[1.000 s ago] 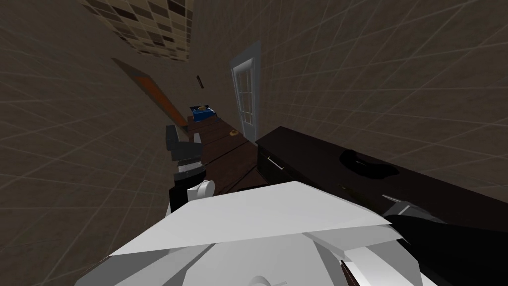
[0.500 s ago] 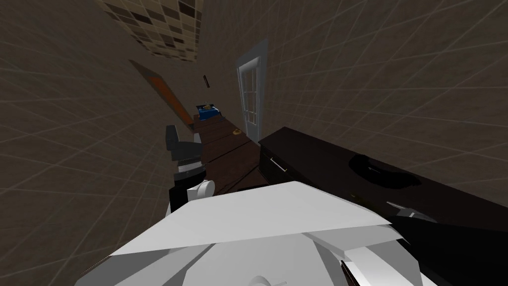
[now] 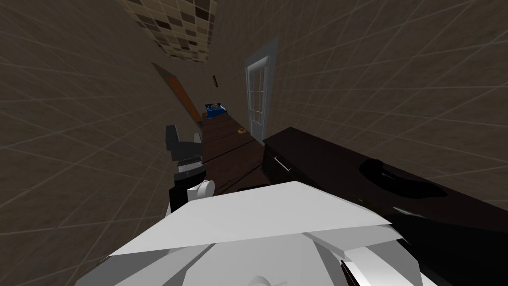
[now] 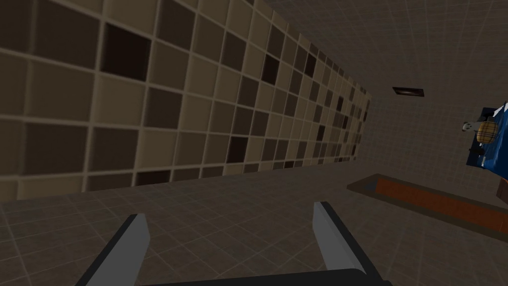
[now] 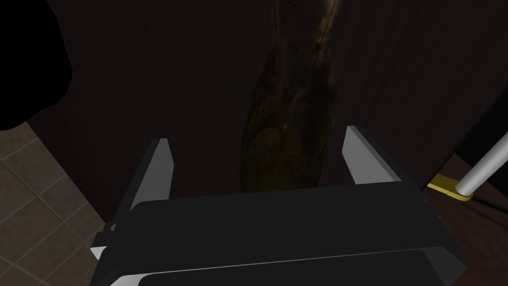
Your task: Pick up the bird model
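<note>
A long, dark shape mottled brown and olive (image 5: 287,124), likely the bird model, lies on a dark surface. My right gripper (image 5: 255,135) hangs open right over it, one finger on each side and neither touching. In the head view the right gripper (image 3: 409,212) shows as a thin grey sliver above the dark counter (image 3: 322,164) at my right. My left gripper (image 4: 229,209) is open and holds nothing, pointing at a tiled wall. The left arm (image 3: 184,151) is raised at my left side.
A black shape (image 3: 397,178) lies on the counter, whose front has a drawer handle (image 3: 282,164). A white panelled door (image 3: 258,94) stands beyond. Far off are a blue thing (image 3: 215,111), a small tan object (image 3: 241,130) on the dark plank floor, and an orange-red strip (image 3: 181,97).
My head view has swung, so the door, the blue thing and the counter sit further right. The right gripper's grey fingers have dropped lower over the counter and show less.
</note>
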You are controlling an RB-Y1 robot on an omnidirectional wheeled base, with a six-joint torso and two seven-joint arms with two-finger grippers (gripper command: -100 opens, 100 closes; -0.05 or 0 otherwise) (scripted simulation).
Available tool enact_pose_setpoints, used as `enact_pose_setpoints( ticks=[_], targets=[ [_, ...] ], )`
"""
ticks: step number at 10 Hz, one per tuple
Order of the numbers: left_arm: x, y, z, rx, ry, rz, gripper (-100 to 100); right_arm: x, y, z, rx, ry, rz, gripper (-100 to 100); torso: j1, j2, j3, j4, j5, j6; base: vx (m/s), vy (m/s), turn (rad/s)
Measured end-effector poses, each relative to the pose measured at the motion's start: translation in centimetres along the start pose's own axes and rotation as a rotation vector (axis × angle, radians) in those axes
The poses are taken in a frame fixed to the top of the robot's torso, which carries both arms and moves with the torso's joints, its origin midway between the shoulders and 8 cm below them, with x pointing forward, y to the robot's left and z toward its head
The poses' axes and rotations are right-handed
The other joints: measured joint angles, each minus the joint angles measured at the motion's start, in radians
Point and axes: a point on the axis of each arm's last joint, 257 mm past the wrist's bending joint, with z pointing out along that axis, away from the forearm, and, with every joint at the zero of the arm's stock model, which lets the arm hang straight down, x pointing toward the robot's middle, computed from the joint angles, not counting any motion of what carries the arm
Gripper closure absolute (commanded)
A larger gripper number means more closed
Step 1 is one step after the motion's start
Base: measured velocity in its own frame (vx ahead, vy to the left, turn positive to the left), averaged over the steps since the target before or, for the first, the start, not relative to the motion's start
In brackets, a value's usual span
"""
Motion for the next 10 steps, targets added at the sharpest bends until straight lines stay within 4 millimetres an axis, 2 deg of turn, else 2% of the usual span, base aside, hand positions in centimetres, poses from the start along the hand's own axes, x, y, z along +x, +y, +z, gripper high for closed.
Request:
enact_pose_setpoints(
  ticks=[4, 5, 6, 9, 10],
  targets=[
    [0.0, 0.0, 0.0, 0.000, 0.000, 0.000, 0, 0.0, 0.0, 0.0, 0.000, 0.000, 0.001, 100, -0.001, -0.003, -0.002, -0.001, 0.000, 0.000, 0.000, 0.000, 0.000],
    [0.0, 0.0, 0.0, 0.000, 0.000, 0.000, 0, 0.0, 0.0, 0.0, 0.000, 0.000, 0.001, 0, -0.001, -0.003, -0.002, -0.001, 0.000, 0.000, 0.000, 0.000, 0.000],
    [0.0, 0.0, 0.0, 0.000, 0.000, 0.000, 0, 0.0, 0.0, 0.0, 0.000, 0.000, 0.001, 100, -0.001, -0.003, -0.002, -0.001, 0.000, 0.000, 0.043, -0.030, -0.252],
    [0.0, 0.0, 0.0, 0.000, 0.000, 0.000, 0, -1.8, -0.2, -0.9, -0.006, -0.033, -0.046, 100, -0.001, -0.008, -0.005, -0.002, 0.000, 0.001, 0.089, -0.029, -0.259],
    [0.0, 0.0, 0.0, 0.000, 0.000, 0.000, 0, -2.5, -0.2, -1.1, -0.010, -0.047, -0.064, 100, -0.002, -0.008, -0.005, -0.002, 0.000, 0.000, 0.031, -0.015, -0.029]
  ],
)
